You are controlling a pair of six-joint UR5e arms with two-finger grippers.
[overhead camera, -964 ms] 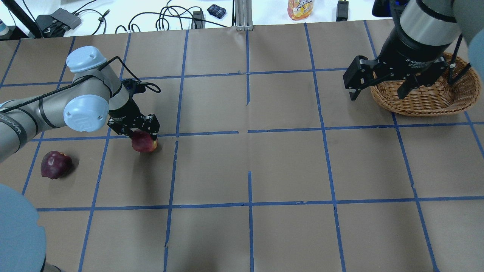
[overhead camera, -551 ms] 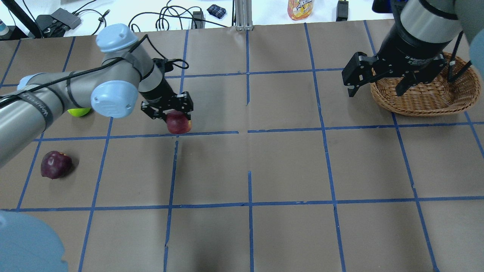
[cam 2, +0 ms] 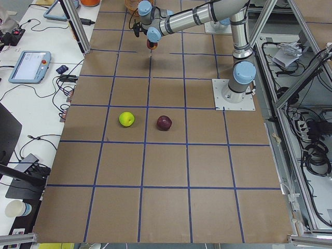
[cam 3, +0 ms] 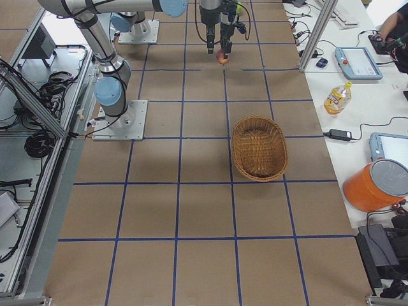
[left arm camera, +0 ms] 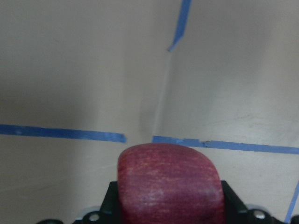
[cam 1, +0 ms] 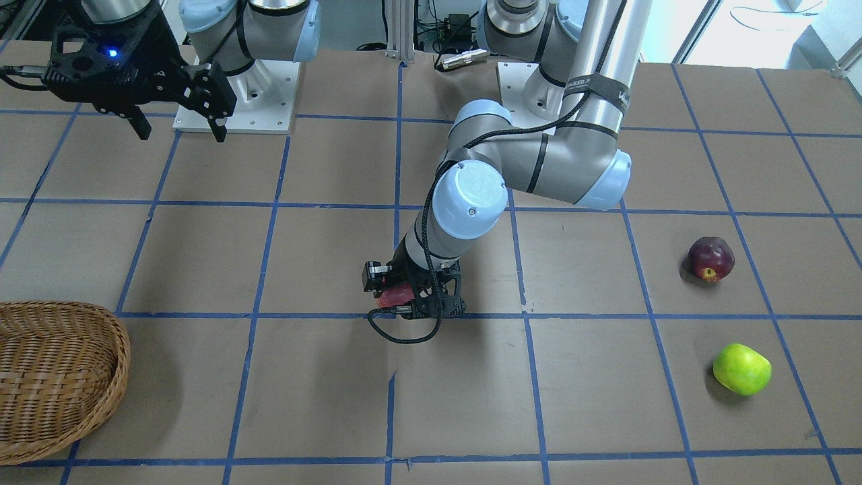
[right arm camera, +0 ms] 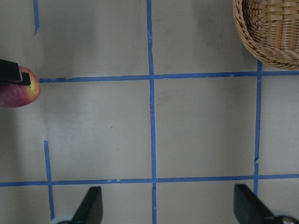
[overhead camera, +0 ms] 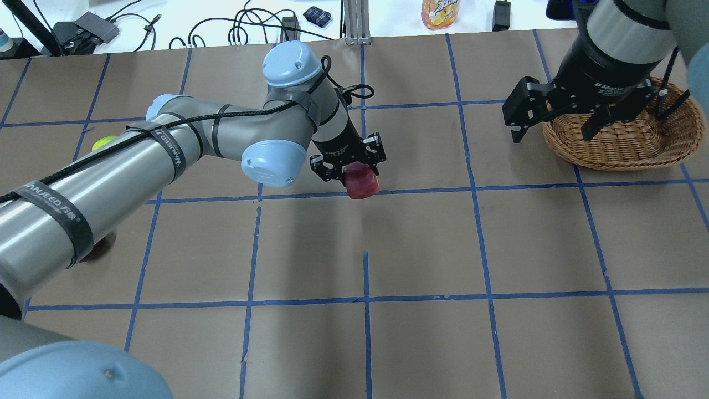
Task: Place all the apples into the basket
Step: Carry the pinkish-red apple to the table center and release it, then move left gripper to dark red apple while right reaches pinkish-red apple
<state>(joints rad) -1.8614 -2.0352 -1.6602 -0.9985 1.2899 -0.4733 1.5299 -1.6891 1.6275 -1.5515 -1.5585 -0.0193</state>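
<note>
My left gripper (overhead camera: 354,172) is shut on the matte red apple (overhead camera: 361,183) and holds it just above the table's middle; the apple fills the bottom middle of the left wrist view (left arm camera: 168,182). The maroon apple (cam 1: 710,259) and the lime green apple (cam 1: 741,368) lie on the table on my left side. In the overhead view my left arm hides most of both. The wicker basket (overhead camera: 626,144) stands at the far right and looks empty (cam 3: 258,146). My right gripper (overhead camera: 554,136) hangs open and empty above the bare table, to the near-left of the basket.
A juice bottle (overhead camera: 440,12), cables and small devices lie on the white bench beyond the table's far edge. An orange bucket (cam 3: 376,185) and tablets sit on that bench. Blue tape lines grid the brown table (overhead camera: 421,249).
My left arm has carried the red apple rightward, from the left part of the table to about its middle, and now covers the maroon apple from above. My right gripper has barely moved.
</note>
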